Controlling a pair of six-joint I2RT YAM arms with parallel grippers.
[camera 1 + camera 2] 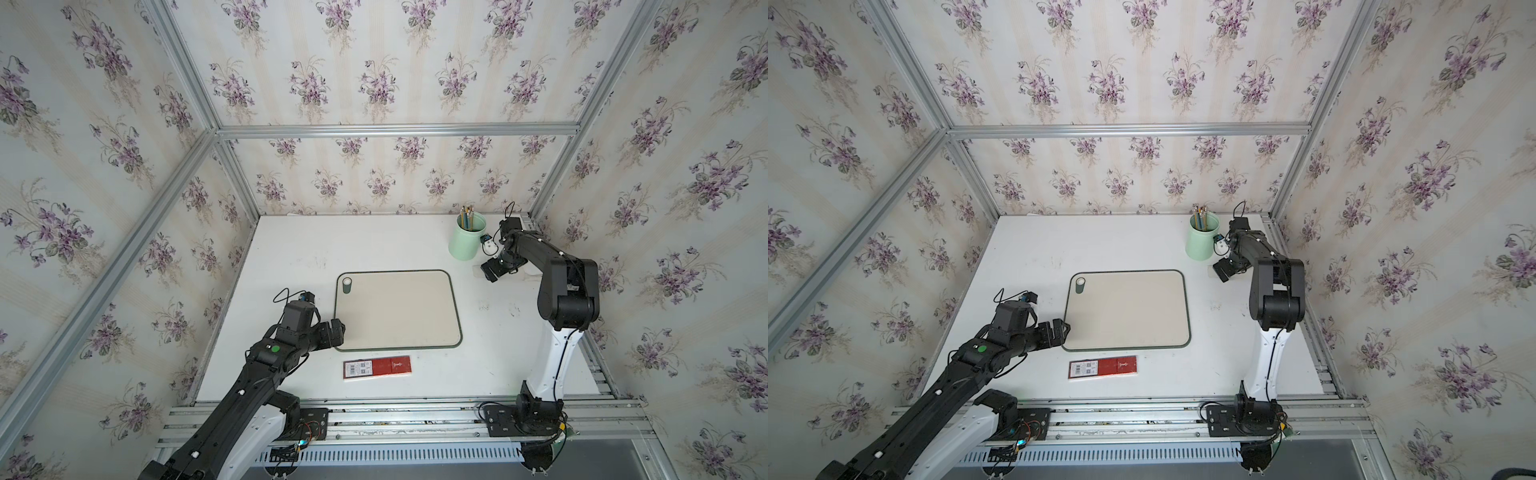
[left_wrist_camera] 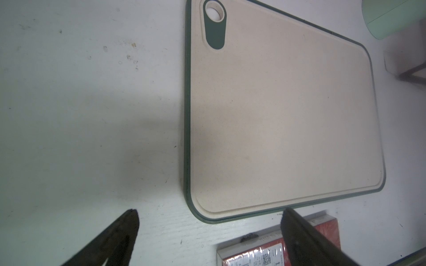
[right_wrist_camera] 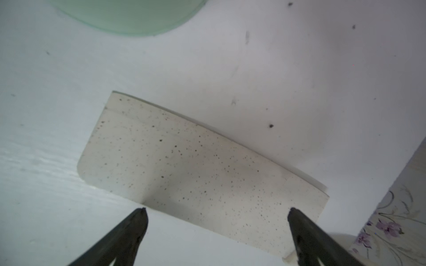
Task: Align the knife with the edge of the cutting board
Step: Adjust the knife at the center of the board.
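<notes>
White speckled knife (image 3: 196, 165) lies flat, probably light, stiff, thin; its handle (image 3: 289, 258), barely visible, seems the best hold. Jaws of the right gripper (image 3: 216, 209) and the left gripper (image 2: 208, 210) stand released.

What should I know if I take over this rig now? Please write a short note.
Left gripper: open, empty, at a corner of the large beige cutting board with the dark green rim.
Right gripper: open, over the blade of the white speckled cleaver-shaped knife, not gripping it.
Knife lies flat on the table near the mint-green cup, apart from the board.
Done: nothing. Left: grip knife, lay it along a board edge.
</notes>
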